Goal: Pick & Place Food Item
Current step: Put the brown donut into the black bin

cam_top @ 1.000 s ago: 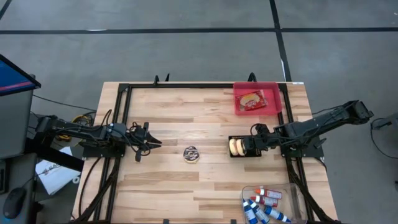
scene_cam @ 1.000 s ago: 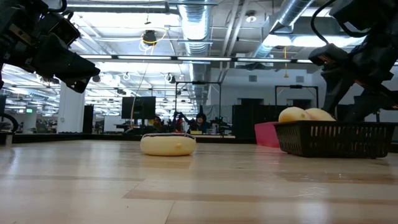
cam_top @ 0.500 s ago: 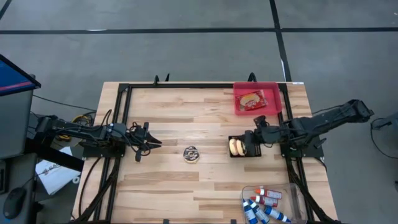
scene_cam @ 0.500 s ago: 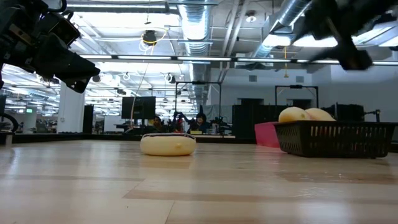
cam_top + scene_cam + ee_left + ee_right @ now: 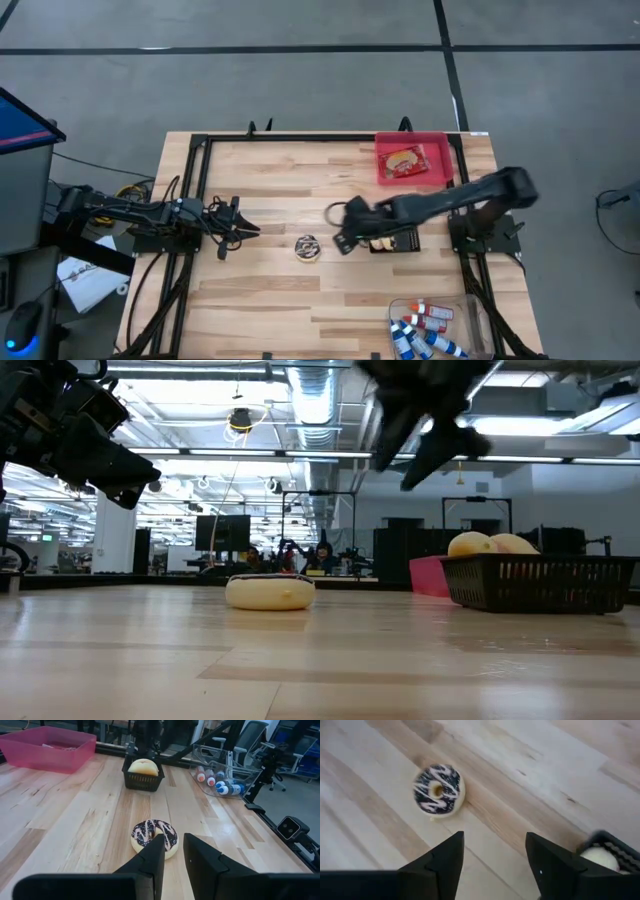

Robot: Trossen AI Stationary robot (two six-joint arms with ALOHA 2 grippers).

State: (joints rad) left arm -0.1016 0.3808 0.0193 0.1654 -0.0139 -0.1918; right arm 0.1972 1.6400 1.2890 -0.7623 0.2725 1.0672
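A chocolate-iced donut [image 5: 307,247] with white drizzle lies flat on the wooden table near its middle; it also shows as the donut [image 5: 438,790] and the donut [image 5: 154,836] in the wrist views. My right gripper [image 5: 340,233] hangs open above the table, between the donut and the black basket [image 5: 394,239], slanting down, with nothing between its fingers [image 5: 447,855]. My left gripper [image 5: 252,230] waits at the table's left, shut but for a narrow slit, pointing level at the donut.
The black basket holds pale buns [image 5: 143,766]. A pink tray [image 5: 440,160] with a packet stands at the far right corner. A clear bin [image 5: 470,318] of small bottles sits at the near right. Black frame rails [image 5: 200,200] run along the table's sides.
My right gripper has risen from over the buns and swung toward the table's left, over the basket and toward the donut, rolling about its own line as it went. The donut and the basket have stayed where they were.
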